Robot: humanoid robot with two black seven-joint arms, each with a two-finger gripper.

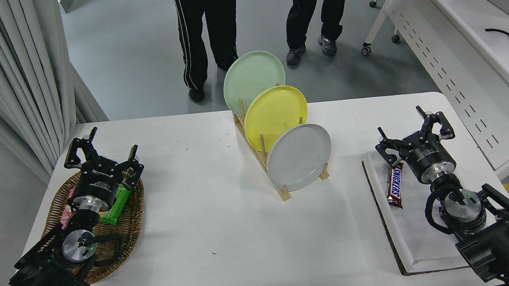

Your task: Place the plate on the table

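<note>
So: three plates stand on edge in one wooden rack (262, 160) at mid-table, leaning back in a row. Nearest the robot is the light-grey plate (299, 156), still slotted in the rack's front end, not lying on the table (205, 210). Behind it the yellow plate (276, 116), overlapping it, then the pale green plate (253, 81) at the far end.

Two arms, two grippers. Left gripper (100, 150) hangs over a wicker basket (129, 225) at the table's left edge, fingers spread wide, holding nothing. The basket has a green snack bar (117, 206) and something pink (66, 217) in it (mostly hidden under the arm, can't tell what). Right gripper (415, 132) sits over the far end of a white tray (419, 239) at the right side, fingers also spread wide, empty, well apart from the rack. One Snickers bar (394, 185) lies on the tray, just beside the gripper.

Two people stand beyond the far edge, legs only: one (204, 28) in black striped trousers, one (317, 10) in plain dark trousers. One white perforated-panel desk (452, 59) at upper right.
</note>
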